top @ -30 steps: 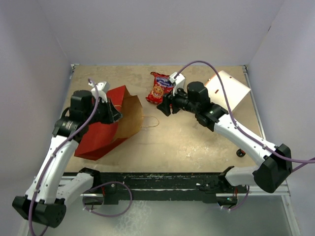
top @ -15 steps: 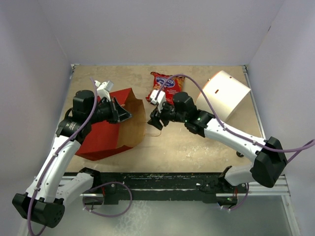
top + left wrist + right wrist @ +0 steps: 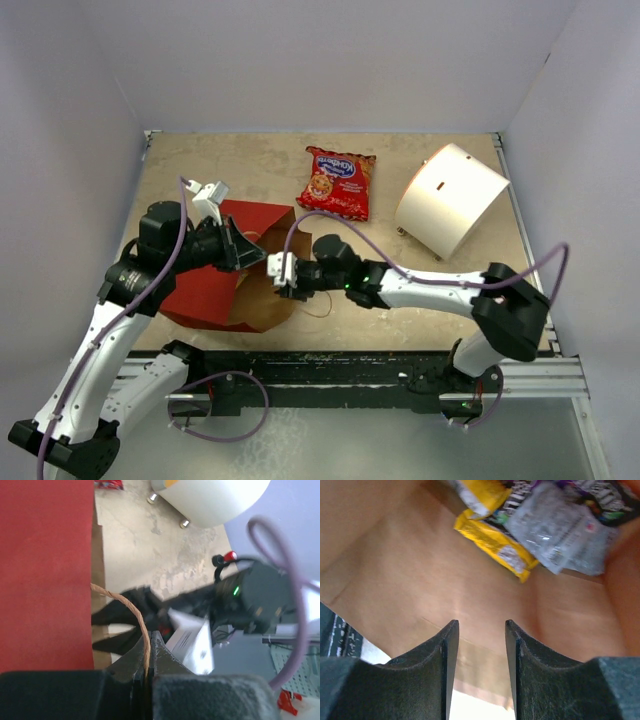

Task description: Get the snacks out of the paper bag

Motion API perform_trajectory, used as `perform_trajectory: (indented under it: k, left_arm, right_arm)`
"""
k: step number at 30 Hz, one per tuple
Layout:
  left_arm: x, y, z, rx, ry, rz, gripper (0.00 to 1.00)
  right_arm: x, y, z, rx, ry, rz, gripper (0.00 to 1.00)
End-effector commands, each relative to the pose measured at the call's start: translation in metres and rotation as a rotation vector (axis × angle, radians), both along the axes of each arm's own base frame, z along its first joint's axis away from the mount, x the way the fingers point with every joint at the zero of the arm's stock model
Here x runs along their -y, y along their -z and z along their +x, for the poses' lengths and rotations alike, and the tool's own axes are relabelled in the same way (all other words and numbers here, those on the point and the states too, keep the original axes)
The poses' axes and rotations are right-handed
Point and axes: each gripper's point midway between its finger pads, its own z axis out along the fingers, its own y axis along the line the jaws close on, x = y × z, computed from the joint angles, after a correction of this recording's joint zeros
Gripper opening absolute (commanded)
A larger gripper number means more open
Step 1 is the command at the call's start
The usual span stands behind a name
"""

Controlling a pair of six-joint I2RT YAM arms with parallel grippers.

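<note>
The paper bag (image 3: 205, 292) lies on its side at the left, its brown mouth (image 3: 262, 292) facing right. My left gripper (image 3: 252, 256) is shut on one thin loop handle (image 3: 131, 611), holding the upper lip up; its tips (image 3: 148, 641) pinch the cord. My right gripper (image 3: 283, 280) is at the bag's mouth, and its wrist view looks inside. It is open (image 3: 481, 625) with nothing between the fingers. Deep in the bag lie a purple-and-yellow candy packet (image 3: 495, 545) and a silver foil pack (image 3: 560, 535). The red cookie bag (image 3: 337, 182) lies on the table at the back.
A white cylinder (image 3: 450, 200) lies at the back right. A small red-capped black object (image 3: 225, 557) shows in the left wrist view beyond my right arm. The second handle loop (image 3: 318, 305) trails on the table in front of the bag.
My right gripper left the cookie bag at the back and swung forward-left to the bag's mouth, jaws narrowing somewhat. The left gripper shifted the bag's lip slightly forward-right, still gripping the handle.
</note>
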Motion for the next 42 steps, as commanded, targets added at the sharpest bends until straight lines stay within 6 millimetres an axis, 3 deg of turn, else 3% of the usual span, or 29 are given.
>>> perform_trajectory:
  k: [1,7,11,13,17,23,26,31,32,35,42]
  left_arm:
    - [-0.024,-0.020,0.015,0.057,-0.136,0.104,0.00]
    - [-0.047,-0.023,0.008,0.061,-0.247,0.154,0.00]
    - [-0.042,-0.016,-0.005,0.029,-0.207,0.122,0.00]
    - [-0.039,-0.015,-0.009,0.022,-0.189,0.103,0.00]
    - [-0.038,-0.017,-0.013,0.016,-0.197,0.075,0.00]
    - [-0.040,-0.018,-0.018,0.018,-0.205,0.067,0.00]
    - [-0.042,-0.020,-0.018,0.020,-0.224,0.056,0.00]
    - [-0.042,-0.030,-0.014,0.028,-0.260,0.009,0.00]
    - [-0.042,-0.031,-0.014,0.027,-0.265,0.009,0.00]
    - [-0.045,-0.032,-0.014,0.026,-0.283,0.017,0.00]
    - [-0.049,-0.036,-0.018,0.024,-0.307,0.001,0.00]
  right_arm:
    - [-0.051,-0.023,-0.026,0.101,-0.097,0.116,0.44]
    - [-0.098,-0.019,-0.096,0.081,-0.249,0.181,0.43]
    - [-0.116,-0.050,-0.100,0.013,-0.197,0.327,0.44]
    - [-0.106,-0.042,-0.090,-0.009,-0.116,0.344,0.48]
    - [-0.082,-0.022,-0.056,0.138,-0.027,0.284,0.54]
    - [-0.058,0.002,-0.013,0.342,-0.120,0.144,0.59]
    - [-0.061,0.014,0.000,0.402,-0.183,0.074,0.61]
    - [-0.078,0.033,0.003,0.520,-0.307,0.001,0.64]
    - [-0.087,0.024,0.009,0.553,-0.304,0.015,0.64]
    - [-0.099,0.024,0.014,0.590,-0.326,0.010,0.64]
    - [-0.112,0.043,0.025,0.665,-0.375,-0.068,0.65]
